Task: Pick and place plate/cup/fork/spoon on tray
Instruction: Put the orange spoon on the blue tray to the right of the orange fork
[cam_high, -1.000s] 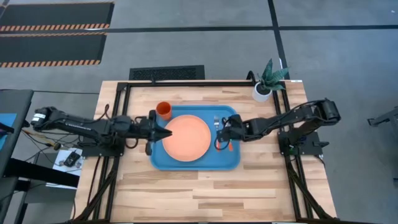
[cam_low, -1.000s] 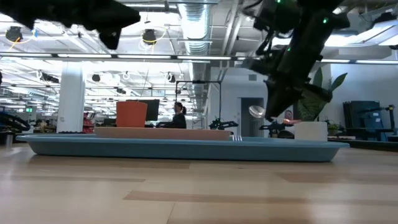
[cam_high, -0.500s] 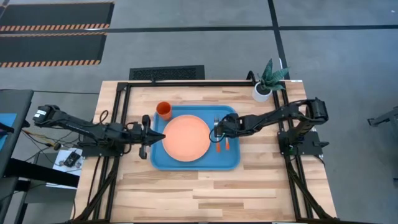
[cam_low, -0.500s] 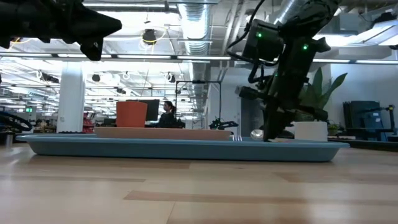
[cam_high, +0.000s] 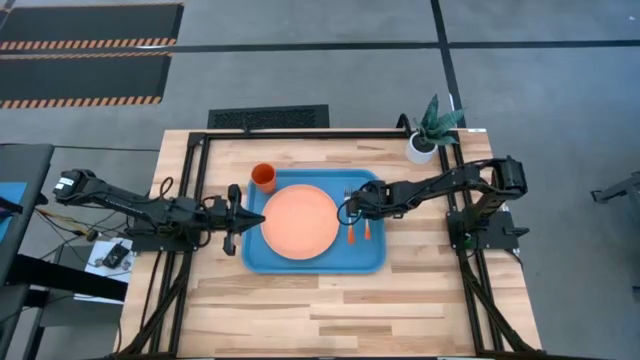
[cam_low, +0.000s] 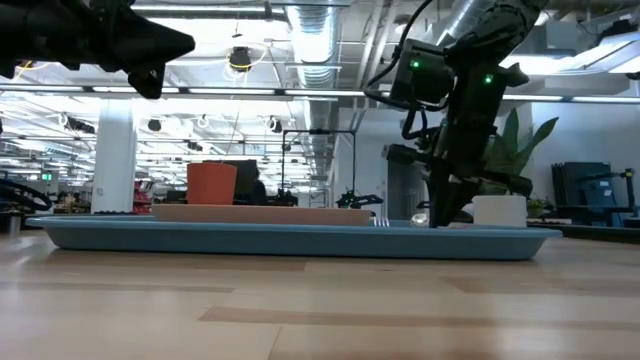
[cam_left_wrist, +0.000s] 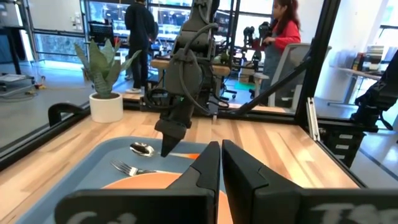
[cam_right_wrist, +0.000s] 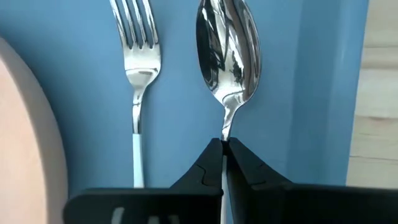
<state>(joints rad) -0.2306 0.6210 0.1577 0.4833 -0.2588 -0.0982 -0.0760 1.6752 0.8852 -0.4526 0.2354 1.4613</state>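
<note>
The blue tray (cam_high: 300, 262) lies mid-table. The salmon plate (cam_high: 299, 221) rests flat in it, and the orange cup (cam_high: 263, 178) stands upright in its far left corner. The fork (cam_right_wrist: 140, 68) lies flat on the tray floor just right of the plate. The spoon (cam_right_wrist: 227, 43) lies beside the fork, on its right, bowl toward the far edge. My right gripper (cam_right_wrist: 222, 146) is shut on the spoon; it also shows in the high view (cam_high: 350, 212). My left gripper (cam_high: 257, 217) is shut and empty, above the tray's left rim and the plate's left edge. My right gripper pinches the spoon's thin neck (cam_right_wrist: 225, 129), just behind the bowl, between its two fingertips. The fingers come from above, pointing down, and close across the neck. The spoon lies level along the tray floor, parallel to the fork, its orange handle (cam_high: 366, 232) toward the near edge.
A white pot with a green plant (cam_high: 424, 146) stands at the far right corner. A black frame (cam_high: 200, 150) runs around the table top. Bare wood lies between the tray and the table's near edge. People move in the room beyond the table.
My right gripper has gone down and a little toward the table's left, carrying the spoon from lifted clear above the tray down onto the tray floor beside the fork. My left gripper has drawn back from over the plate toward the table's left edge, still shut.
</note>
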